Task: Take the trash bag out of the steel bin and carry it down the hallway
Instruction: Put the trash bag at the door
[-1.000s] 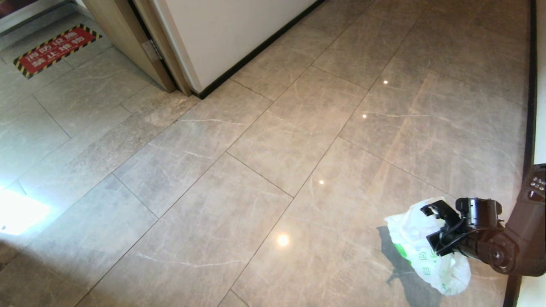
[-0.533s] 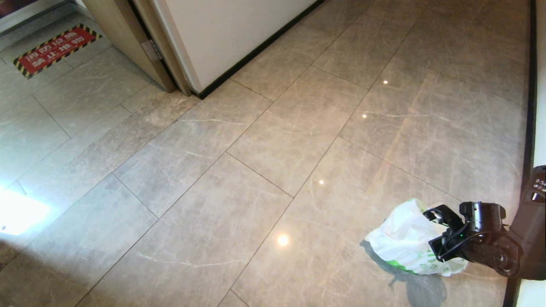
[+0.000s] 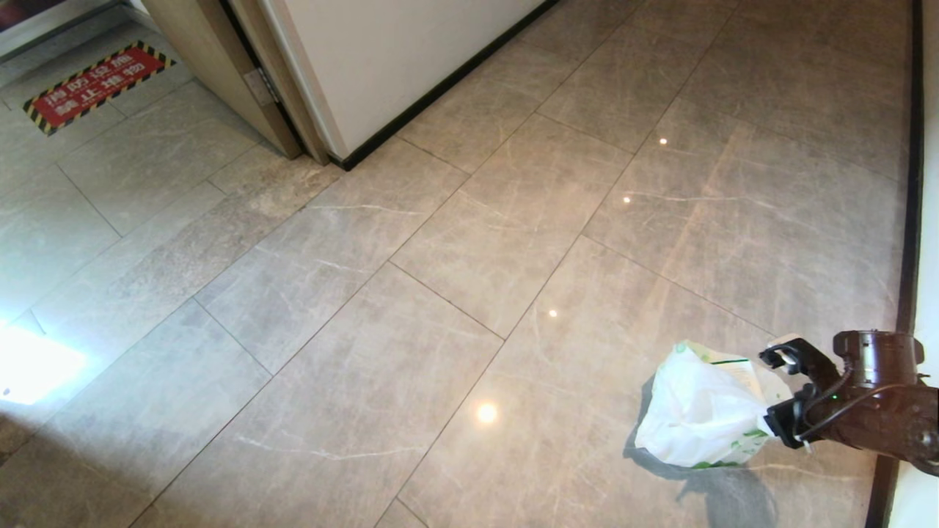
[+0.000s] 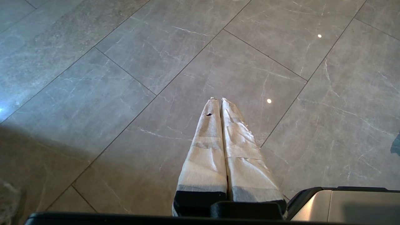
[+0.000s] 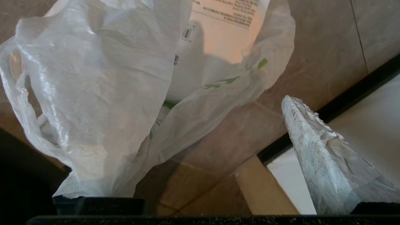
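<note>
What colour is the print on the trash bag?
Green print on the white trash bag, clearest in the right wrist view.

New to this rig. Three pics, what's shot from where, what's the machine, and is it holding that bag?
It is a wheeled robot with two arms. The wide picture comes from its head camera, looking down at the hallway floor. The other two come from cameras behind each arm's fingers. The right gripper, at the lower right beside the wall, stands open; the trash bag, white plastic with green print, hangs from one finger, off the tiles. One of the bag's folds drapes over one finger in the right wrist picture, but nothing clamps it. The left gripper is shut, empty, over bare tiles.
</note>
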Tool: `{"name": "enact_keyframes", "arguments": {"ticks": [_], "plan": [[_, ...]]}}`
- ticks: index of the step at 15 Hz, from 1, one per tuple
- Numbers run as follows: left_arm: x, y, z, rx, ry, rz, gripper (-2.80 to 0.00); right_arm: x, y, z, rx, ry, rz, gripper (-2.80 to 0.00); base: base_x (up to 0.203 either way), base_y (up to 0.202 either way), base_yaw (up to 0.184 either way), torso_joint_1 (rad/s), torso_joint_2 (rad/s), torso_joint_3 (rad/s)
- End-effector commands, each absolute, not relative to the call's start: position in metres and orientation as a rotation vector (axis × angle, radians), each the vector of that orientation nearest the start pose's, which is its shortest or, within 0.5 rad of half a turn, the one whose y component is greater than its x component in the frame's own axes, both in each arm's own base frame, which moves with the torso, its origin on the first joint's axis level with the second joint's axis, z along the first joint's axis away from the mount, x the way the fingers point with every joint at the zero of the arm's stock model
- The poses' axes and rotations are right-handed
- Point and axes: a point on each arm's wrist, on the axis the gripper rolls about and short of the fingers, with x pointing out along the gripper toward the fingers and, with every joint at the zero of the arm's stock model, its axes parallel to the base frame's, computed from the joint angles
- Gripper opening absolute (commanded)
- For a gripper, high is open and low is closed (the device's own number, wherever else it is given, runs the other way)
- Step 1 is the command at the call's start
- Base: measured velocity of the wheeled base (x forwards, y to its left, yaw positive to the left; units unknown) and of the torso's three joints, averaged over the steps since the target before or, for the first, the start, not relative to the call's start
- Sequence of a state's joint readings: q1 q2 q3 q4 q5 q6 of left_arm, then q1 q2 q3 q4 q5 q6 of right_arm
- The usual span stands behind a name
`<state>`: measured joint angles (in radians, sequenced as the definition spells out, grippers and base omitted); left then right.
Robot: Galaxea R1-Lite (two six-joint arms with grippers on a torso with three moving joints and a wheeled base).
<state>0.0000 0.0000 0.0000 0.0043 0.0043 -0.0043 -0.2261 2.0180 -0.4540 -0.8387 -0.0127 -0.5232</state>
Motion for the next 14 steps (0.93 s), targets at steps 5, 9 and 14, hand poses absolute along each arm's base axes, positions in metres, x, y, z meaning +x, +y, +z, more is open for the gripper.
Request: {"name": "enact_keyframes", "arguments": {"ticks": [5, 9, 14], "plan": [[-0.023, 0.000, 0.075, -0.005, 0.005, 0.005, -2.80, 0.203, -0.059, 0.090, -0.382, 0.695, -0.061, 0.00, 0.000, 0.000, 0.000, 0.000, 0.00, 0.000], [-0.023, 0.000, 0.075, -0.005, 0.005, 0.005, -2.80, 0.164, -0.048, 0.117, -0.378, 0.664, -0.065, 0.00, 0.000, 0.000, 0.000, 0.000, 0.00, 0.000], [-0.023, 0.000, 0.075, -0.005, 0.005, 0.005, -2.80, 0.143, -0.039, 0.119, -0.294, 0.801, -0.025, 0.00, 0.000, 0.000, 0.000, 0.000, 0.00, 0.000]]}}
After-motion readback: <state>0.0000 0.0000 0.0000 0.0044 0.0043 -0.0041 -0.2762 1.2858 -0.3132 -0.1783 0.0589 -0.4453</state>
